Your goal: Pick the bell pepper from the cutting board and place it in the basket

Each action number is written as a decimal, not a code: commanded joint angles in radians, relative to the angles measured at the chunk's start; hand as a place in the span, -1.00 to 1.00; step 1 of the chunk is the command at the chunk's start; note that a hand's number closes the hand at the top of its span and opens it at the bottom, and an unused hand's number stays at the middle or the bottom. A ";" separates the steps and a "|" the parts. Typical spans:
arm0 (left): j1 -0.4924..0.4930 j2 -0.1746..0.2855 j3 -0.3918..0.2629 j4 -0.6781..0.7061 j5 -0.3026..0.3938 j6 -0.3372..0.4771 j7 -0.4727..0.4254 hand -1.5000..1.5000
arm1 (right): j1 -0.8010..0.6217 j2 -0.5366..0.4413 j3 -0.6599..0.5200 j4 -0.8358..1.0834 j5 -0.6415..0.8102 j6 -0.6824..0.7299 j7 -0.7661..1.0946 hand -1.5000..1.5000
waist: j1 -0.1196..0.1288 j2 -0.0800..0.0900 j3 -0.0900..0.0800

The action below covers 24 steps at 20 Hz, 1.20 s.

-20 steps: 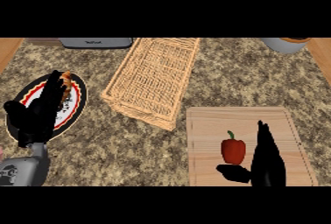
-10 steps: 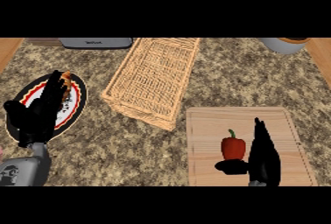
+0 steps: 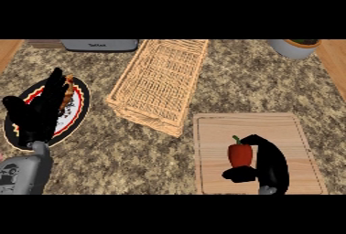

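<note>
Head view shows the right hand [image 3: 270, 165] at about 5 o'clock, over the cutting board [image 3: 270, 125]. Half a second ago its fingers stood straight, pointing toward 12 o'clock just beside the bell pepper [image 3: 240, 155]. Now they are curled over the pepper's top from the 3 o'clock side, and the thumb is tucked against its lower end at 6 o'clock, so the hand pinches the pepper between fingers and thumb. The pepper itself has hardly shifted: it is upright on the board's lower middle, red with its green stem toward 12 o'clock. Whether it still touches the wood cannot be told.

The basket [image 3: 159, 77] lies at about 11 o'clock from the board, stretching toward the counter's far edge, its near corner close to the board's upper left corner, and it has not moved.

The left hand [image 3: 37, 114] rests at 9 o'clock over the plate [image 3: 81, 98], fingers straight and spread, as before.
</note>
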<state>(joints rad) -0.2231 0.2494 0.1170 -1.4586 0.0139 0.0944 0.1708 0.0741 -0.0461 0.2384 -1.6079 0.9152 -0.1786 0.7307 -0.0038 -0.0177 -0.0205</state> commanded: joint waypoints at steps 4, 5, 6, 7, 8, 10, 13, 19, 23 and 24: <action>0.041 -0.008 -0.027 -0.063 -0.027 -0.001 0.009 0.00 | 0.036 0.044 0.080 0.093 0.032 -0.063 -0.046 1.00 | 0.008 0.017 0.021; 0.043 -0.012 0.005 -0.013 0.003 -0.011 -0.024 0.00 | 0.064 0.044 0.073 0.055 0.015 -0.059 -0.067 1.00 | 0.003 0.017 0.020; 0.025 -0.039 -0.026 -0.023 -0.029 0.021 -0.009 0.00 | -0.018 0.044 0.043 0.133 0.005 -0.062 -0.055 1.00 | 0.008 0.019 0.021; 0.081 -0.027 -0.014 -0.048 -0.020 0.005 -0.031 0.00 | -0.002 0.044 0.025 0.106 -0.003 -0.058 -0.059 1.00 | 0.010 0.018 0.021; 0.019 -0.057 -0.046 -0.028 -0.049 0.041 -0.014 0.00 | -0.013 0.044 0.201 0.080 -0.006 -0.052 -0.021 1.00 | 0.014 0.019 0.021; -0.001 -0.036 -0.039 -0.014 -0.010 -0.016 -0.018 0.00 | -0.069 0.043 0.357 0.108 -0.014 -0.023 -0.038 1.00 | 0.083 0.034 0.022; -0.016 -0.046 -0.074 -0.025 -0.015 -0.036 -0.013 0.00 | -0.139 0.041 0.471 0.052 -0.016 0.079 -0.069 1.00 | 0.174 0.047 0.022; -0.046 -0.057 -0.083 -0.009 -0.023 -0.028 -0.010 0.00 | -0.198 0.044 0.641 0.059 -0.155 -0.108 -0.047 1.00 | 0.155 0.047 0.029; -0.043 -0.057 -0.087 0.000 -0.030 -0.028 -0.009 0.00 | -0.273 0.045 0.741 0.026 -0.216 -0.321 -0.082 1.00 | 0.139 0.035 0.028; -0.052 -0.050 -0.076 0.011 -0.032 -0.022 -0.007 0.00 | -0.287 0.045 0.760 0.004 -0.243 -0.373 -0.080 1.00 | 0.130 0.036 0.027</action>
<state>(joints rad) -0.2637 0.1942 0.0343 -1.4632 -0.0122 0.0669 0.1611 -0.1582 -0.0104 0.9072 -1.5777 0.7396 -0.3839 0.6642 0.1364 0.0199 0.0029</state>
